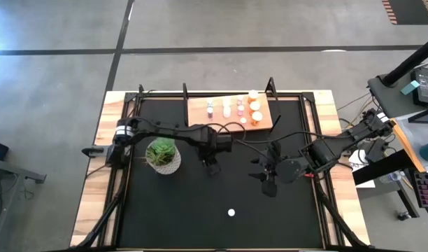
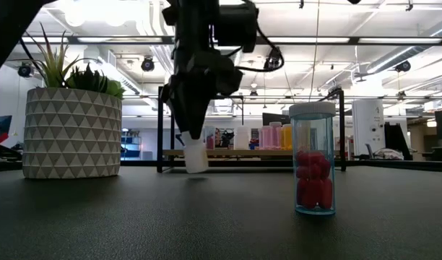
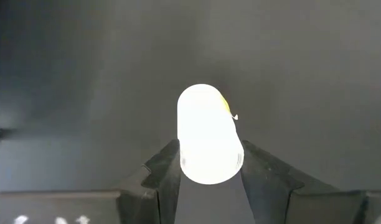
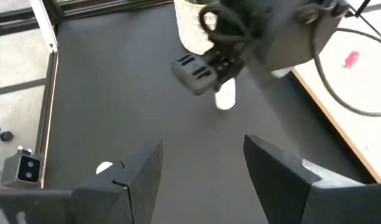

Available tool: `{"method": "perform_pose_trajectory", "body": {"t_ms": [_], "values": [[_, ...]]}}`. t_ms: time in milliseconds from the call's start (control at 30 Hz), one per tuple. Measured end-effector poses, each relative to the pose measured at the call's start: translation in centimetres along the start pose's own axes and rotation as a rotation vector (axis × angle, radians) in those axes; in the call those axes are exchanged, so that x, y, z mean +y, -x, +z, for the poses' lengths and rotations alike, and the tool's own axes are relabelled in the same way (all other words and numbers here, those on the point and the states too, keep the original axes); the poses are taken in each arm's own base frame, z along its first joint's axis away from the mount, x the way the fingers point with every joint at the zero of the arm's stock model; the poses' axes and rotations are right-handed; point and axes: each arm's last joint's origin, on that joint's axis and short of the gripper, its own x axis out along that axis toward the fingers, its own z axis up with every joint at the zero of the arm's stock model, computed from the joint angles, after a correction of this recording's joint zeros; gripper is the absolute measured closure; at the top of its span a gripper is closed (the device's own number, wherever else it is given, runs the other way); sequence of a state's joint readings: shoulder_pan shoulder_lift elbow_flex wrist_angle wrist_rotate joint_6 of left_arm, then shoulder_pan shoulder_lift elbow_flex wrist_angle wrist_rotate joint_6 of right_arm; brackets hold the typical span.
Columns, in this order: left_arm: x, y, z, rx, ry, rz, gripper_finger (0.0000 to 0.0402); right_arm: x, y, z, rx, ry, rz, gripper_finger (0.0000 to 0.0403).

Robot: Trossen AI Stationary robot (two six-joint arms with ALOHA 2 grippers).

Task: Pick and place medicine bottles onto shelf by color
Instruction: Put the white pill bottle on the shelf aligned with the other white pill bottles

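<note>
My left gripper [image 1: 212, 166] is shut on a small white bottle [image 3: 209, 134] just right of the potted plant; it also shows in the low view [image 2: 196, 157]. A clear bottle of red pills with a white cap [image 2: 313, 160] stands upright on the black tabletop near the front edge [image 1: 231, 212]. The light-wood shelf [image 1: 264, 123] at the far edge carries several white, pink and orange bottles [image 1: 256, 115]. My right gripper [image 1: 268, 180] is open and empty over the table, right of the left gripper [image 4: 203, 155]. My left gripper pinches the white bottle's upper end [image 3: 206, 168] between its two fingers [image 3: 167, 169]. The fingers come from above, pointing down. The bottle hangs below them, slightly tilted, its lower end [image 2: 197, 169] just at the tabletop; whether it touches, I cannot tell.
A green plant in a white patterned pot [image 1: 162, 155] stands left of my left gripper. The shelf's black upright frames [image 1: 272, 87] rise at its ends. Black tabletop [image 1: 172, 210] spreads around the red-pill bottle.
</note>
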State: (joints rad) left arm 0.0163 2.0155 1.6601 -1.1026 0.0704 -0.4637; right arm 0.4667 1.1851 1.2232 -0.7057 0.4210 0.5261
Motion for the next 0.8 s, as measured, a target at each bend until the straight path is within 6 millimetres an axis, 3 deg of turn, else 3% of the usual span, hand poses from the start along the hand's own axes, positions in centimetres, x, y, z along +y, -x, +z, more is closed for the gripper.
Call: {"method": "perform_pose_trajectory", "body": {"t_ms": [333,800], "values": [[2.9,-0.4,0.9,0.003,0.046,0.038,0.0273,0.0,0.0,0.0,-0.001,-0.036,0.0,0.0188],[3.2,-0.5,1.1,-0.009,0.001,0.031,0.0271,0.0,0.0,0.0,0.0,-0.059,0.0,0.0188]]}}
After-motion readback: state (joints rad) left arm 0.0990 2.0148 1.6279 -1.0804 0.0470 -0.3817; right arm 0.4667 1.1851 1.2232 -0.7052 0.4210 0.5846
